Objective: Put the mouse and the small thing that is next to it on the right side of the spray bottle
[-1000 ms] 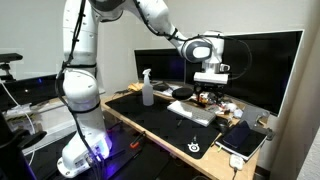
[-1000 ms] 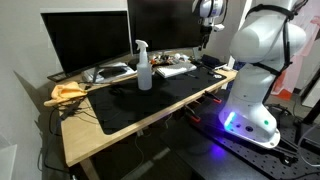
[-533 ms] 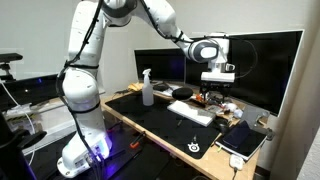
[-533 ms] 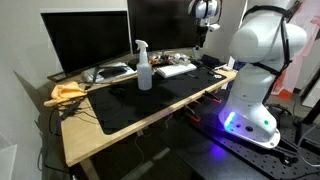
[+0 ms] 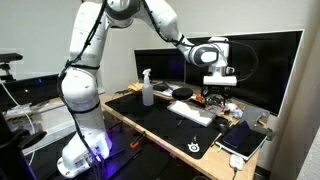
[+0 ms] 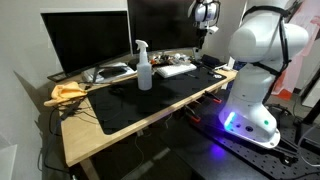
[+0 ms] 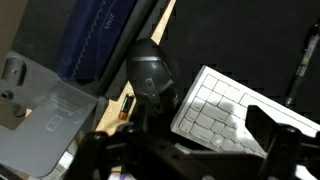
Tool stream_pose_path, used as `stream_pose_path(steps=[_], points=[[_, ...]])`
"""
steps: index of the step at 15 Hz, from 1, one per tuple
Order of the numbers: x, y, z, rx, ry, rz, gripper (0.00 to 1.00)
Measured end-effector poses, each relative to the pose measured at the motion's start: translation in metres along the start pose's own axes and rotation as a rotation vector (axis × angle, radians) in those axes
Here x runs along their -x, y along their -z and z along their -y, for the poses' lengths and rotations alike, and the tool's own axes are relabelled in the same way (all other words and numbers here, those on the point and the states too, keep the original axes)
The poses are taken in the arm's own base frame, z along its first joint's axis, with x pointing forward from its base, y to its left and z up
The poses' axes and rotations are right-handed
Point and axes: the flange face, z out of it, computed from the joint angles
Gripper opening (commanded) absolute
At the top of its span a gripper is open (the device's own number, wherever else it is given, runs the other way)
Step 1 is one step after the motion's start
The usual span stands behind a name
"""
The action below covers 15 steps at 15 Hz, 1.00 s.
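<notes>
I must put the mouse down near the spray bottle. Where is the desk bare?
Bare: the mat in front of the bottle, and between it and the yellow cloth. Crowded: around the keyboard and under the gripper.

- In an exterior view, a wooden desk [image 6: 100,130] carried a wide black mat [image 6: 170,90].
- The spray bottle [image 6: 144,66] stood upright on the mat, near the middle of the desk.
- A crumpled yellow cloth [image 6: 66,92] lay at one end of the desk, well apart from the bottle.
- Two dark monitors [image 6: 85,40] stood along the back edge.
- A white keyboard [image 6: 175,69] lay just beyond the bottle, toward the robot.
- The white robot arm [image 6: 255,50] rose beside the desk, its base [image 6: 235,122] glowing blue-violet.
</notes>
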Motion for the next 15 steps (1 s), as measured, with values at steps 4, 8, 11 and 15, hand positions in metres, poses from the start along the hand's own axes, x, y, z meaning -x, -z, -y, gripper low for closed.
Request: stream_pose_path(steps=[4,8,11,15], points=[[0.005,-0.026,-0.005,-0.002,0.035,0.011,1.00],[0.000,-0.050,-0.010,-0.007,0.053,0.028,1.00],[-0.009,-0.063,-0.016,-0.004,0.067,0.037,1.00],[-0.015,-0.071,-0.027,0.015,0.088,0.056,1.00]])
